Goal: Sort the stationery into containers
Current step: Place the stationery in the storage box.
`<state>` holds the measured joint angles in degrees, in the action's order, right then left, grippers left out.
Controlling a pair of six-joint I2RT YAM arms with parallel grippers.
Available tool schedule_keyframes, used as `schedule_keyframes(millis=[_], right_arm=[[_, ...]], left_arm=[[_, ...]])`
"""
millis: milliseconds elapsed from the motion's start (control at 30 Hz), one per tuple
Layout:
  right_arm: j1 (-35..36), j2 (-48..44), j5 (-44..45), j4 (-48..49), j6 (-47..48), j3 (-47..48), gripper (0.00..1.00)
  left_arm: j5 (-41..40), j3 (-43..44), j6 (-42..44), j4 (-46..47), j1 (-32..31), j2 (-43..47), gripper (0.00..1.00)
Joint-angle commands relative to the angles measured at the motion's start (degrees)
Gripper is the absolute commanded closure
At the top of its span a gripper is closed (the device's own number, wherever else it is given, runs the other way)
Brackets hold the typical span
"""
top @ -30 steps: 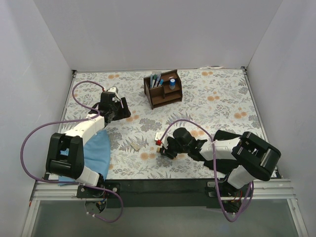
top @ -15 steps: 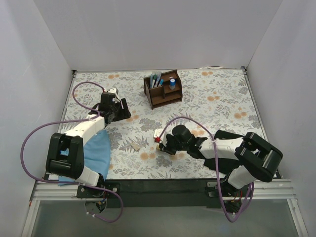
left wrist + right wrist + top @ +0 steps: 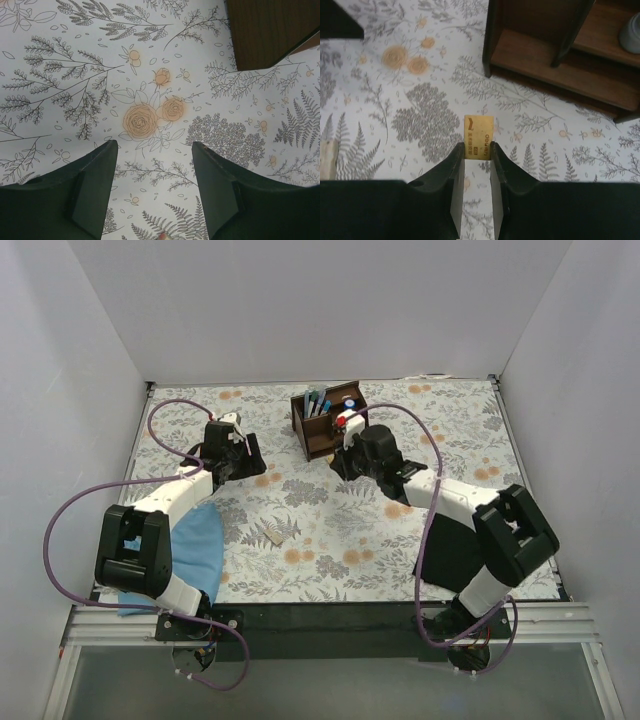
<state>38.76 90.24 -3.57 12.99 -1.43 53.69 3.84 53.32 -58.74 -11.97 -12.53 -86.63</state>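
The dark-brown organiser [image 3: 328, 422] stands at the back centre with several pens [image 3: 317, 400] in its tall slots and a blue-and-grey cylinder [image 3: 349, 404] on a shelf. My right gripper [image 3: 343, 462] is just in front of it, shut on the small tan block [image 3: 479, 136], which sticks out past the fingertips above the table; the organiser's low shelves [image 3: 555, 57] are just ahead. My left gripper [image 3: 247, 454] is open and empty to the organiser's left, low over the table [image 3: 152, 150]. A flat beige piece [image 3: 271, 533] lies on the table at centre left.
A light-blue cloth [image 3: 195, 545] lies at the front left beside the left arm. A black cloth [image 3: 452, 550] lies under the right arm at the front right. White walls enclose the floral tabletop [image 3: 330, 530]. The organiser's corner [image 3: 265, 30] shows in the left wrist view.
My right arm has swung from the front centre to the back, up to the organiser, carrying the tan block. The left arm has hardly moved.
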Motion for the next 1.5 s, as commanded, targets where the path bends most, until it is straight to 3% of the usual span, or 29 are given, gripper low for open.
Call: schedule_keyframes(millis=[0,333,700,1067,1133,1267,1300,1400,1467], right_arm=[[-2.0,7.0,1.5,3.1,-6.2,9.8,0.99],[-5.3,20.8,8.3,1.6,-12.6,23.6,0.99],[-4.8,25.3,9.0,-0.1,-13.7,27.6,0.99],[-2.6,28.7,15.8,-1.4,-15.3,30.2,0.97],[-2.2,28.9,16.2,-1.5,-15.4,29.9,0.8],[-2.0,28.2,16.7,-1.8,-15.3,29.0,0.64],[-2.0,27.9,16.7,-2.0,-15.2,28.8,0.53],[-2.0,26.6,17.2,-2.0,-15.1,27.7,0.38],[-2.0,25.6,17.4,-2.0,-14.9,27.2,0.34]], left_arm=[[-0.7,1.6,1.1,-1.1,0.4,0.5,0.39],[-0.4,2.4,1.6,-2.2,1.0,-0.3,0.39],[0.3,2.8,2.2,-1.9,2.5,-1.8,0.39],[1.1,2.7,2.8,-1.4,3.7,-2.0,0.39],[1.2,2.3,2.8,-1.5,3.8,-1.5,0.39],[1.4,1.6,2.3,-1.5,3.9,-0.7,0.39],[1.5,1.6,2.1,-1.6,3.9,-0.7,0.39],[1.6,1.4,1.4,-1.7,3.9,-0.5,0.39],[1.8,1.7,1.2,-1.7,3.9,-0.3,0.39]])
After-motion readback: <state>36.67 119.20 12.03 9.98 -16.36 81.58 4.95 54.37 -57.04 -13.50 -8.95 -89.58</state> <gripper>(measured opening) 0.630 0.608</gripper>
